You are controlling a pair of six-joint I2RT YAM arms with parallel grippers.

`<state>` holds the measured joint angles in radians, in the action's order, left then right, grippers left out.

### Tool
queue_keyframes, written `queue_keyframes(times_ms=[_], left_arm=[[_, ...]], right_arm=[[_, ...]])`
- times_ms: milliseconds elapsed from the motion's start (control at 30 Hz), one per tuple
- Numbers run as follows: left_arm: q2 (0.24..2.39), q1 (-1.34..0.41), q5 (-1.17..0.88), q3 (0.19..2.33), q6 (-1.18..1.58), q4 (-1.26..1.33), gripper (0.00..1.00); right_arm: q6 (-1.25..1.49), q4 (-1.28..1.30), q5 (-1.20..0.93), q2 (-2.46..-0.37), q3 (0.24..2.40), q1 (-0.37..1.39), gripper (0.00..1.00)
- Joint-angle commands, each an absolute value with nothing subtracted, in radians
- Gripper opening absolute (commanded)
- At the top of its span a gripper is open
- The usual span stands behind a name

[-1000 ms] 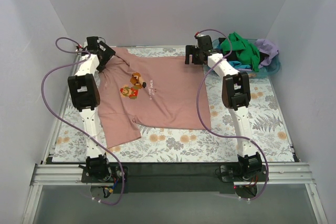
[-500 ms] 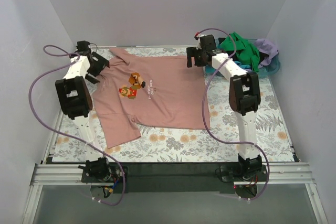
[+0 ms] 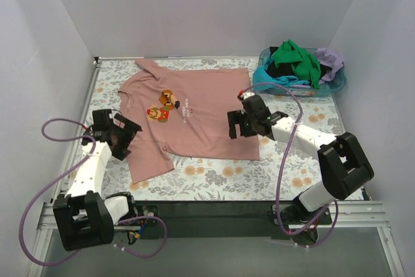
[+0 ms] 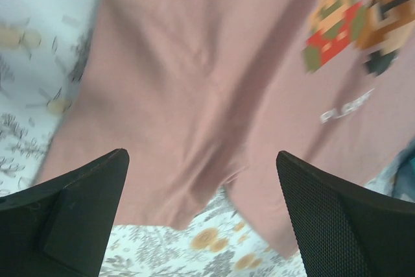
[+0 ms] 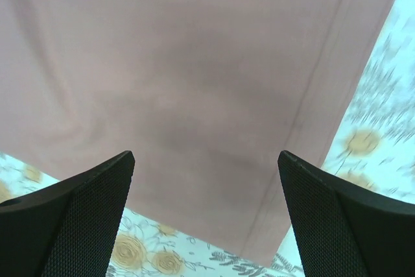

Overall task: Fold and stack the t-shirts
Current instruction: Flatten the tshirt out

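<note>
A dusty pink t-shirt (image 3: pixel 201 111) with a red-brown cartoon chest print (image 3: pixel 163 107) lies spread flat on the floral table. My left gripper (image 3: pixel 122 135) is open and empty at the shirt's near left sleeve; its wrist view shows the sleeve (image 4: pixel 162 134) and print (image 4: pixel 353 17) between the wide jaws. My right gripper (image 3: pixel 238 124) is open and empty above the shirt's near right hem; its wrist view shows the hem corner (image 5: pixel 259 238). Green (image 3: pixel 299 60), black, turquoise and lilac (image 3: pixel 331 61) shirts are piled at the back right.
A blue plastic basket (image 3: pixel 324 90) holds the shirt pile at the back right corner. White walls close the table on three sides. The floral tablecloth (image 3: pixel 214 176) shows in front of the pink shirt. Purple cables loop from both arms.
Both arms have pulled back from the shirt's far corners toward the near side. The left gripper went to the near left sleeve, the right one to the near right hem. The shirt stays flat.
</note>
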<state>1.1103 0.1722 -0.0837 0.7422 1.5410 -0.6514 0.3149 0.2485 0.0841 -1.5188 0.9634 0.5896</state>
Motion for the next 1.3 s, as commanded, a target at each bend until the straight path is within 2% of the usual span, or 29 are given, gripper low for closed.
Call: queue_keyframes(times_ms=[0, 133, 300, 667, 867, 1033, 1267], left_arm=[[0.982, 0.152, -0.141, 0.617, 1.575, -0.638, 0.98], [0.943, 0.143, -0.153, 0.578, 1.579, -0.647, 0.98], [1.026, 0.112, -0.138, 0.558, 1.614, -0.661, 0.98], [1.135, -0.040, 0.023, 0.574, 1.709, -0.733, 0.98], [1.108, -0.057, 0.115, 0.624, 1.784, -0.860, 0.98], [1.069, -0.057, 0.294, 0.745, 1.937, -1.075, 0.98], [1.077, -0.052, 0.273, 0.701, 2.026, -1.115, 0.98]], right_arm=[[0.434, 0.173, 0.120, -1.479, 0.826, 0.604, 0.98], [0.523, 0.143, 0.147, -1.473, 0.718, 0.603, 0.98], [0.572, 0.118, 0.190, -1.450, 0.626, 0.601, 0.99], [0.601, 0.121, 0.227, -1.338, 0.500, 0.486, 0.98], [0.555, 0.123, 0.189, -1.299, 0.531, 0.472, 0.99], [0.496, 0.123, 0.124, -1.247, 0.581, 0.472, 0.98], [0.460, 0.127, 0.083, -1.187, 0.598, 0.471, 0.98]])
